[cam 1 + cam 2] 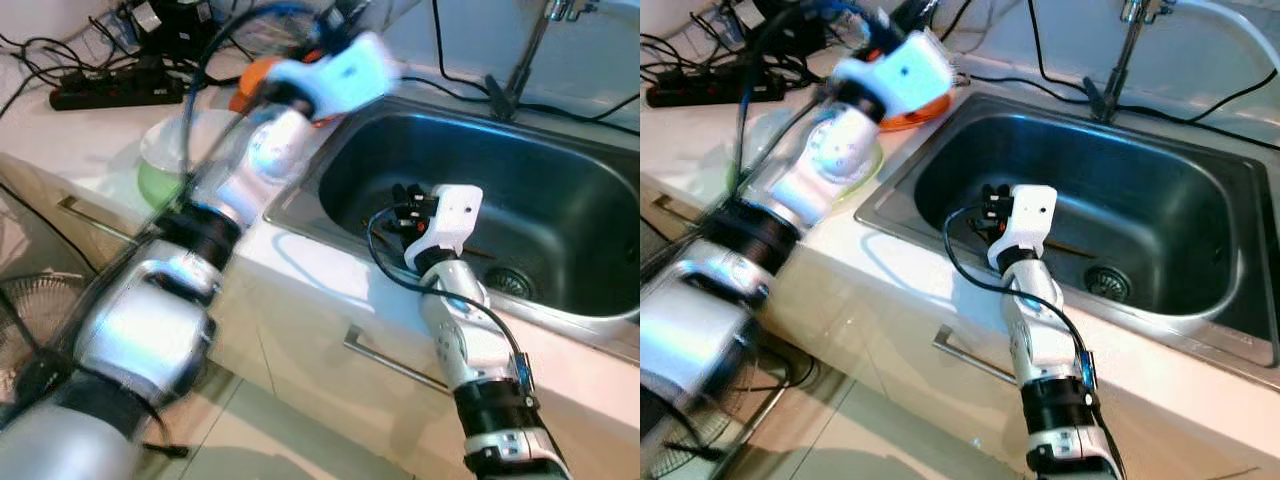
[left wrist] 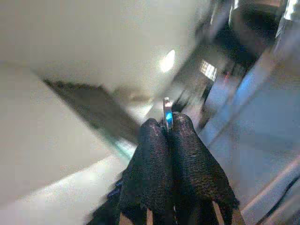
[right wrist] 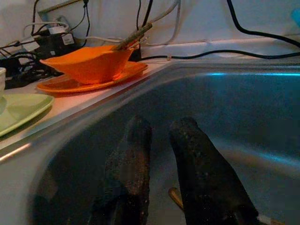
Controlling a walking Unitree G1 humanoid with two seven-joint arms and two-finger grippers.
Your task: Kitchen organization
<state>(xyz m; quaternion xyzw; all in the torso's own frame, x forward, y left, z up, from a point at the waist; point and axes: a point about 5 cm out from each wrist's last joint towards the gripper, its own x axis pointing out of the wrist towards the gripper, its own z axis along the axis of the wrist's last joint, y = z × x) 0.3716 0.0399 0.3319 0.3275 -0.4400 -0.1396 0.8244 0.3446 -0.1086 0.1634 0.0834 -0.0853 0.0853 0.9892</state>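
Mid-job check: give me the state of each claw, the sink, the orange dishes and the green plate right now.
Left claw: shut on a thin metal piece, raised over the counter.
Right claw: open, empty, down inside the sink.
Sink: dry.
Orange bowl: upright on the orange plate, a utensil resting in it.
Green plate: flat on the counter.

A black power strip (image 1: 115, 93) lies on the pale worktop amid tangled black cables (image 1: 60, 50) (more cables trail along the white wall behind). A chrome tap (image 1: 1127, 40) rises at the back. A fan's wire grille (image 1: 30, 310) stands by the cupboards.
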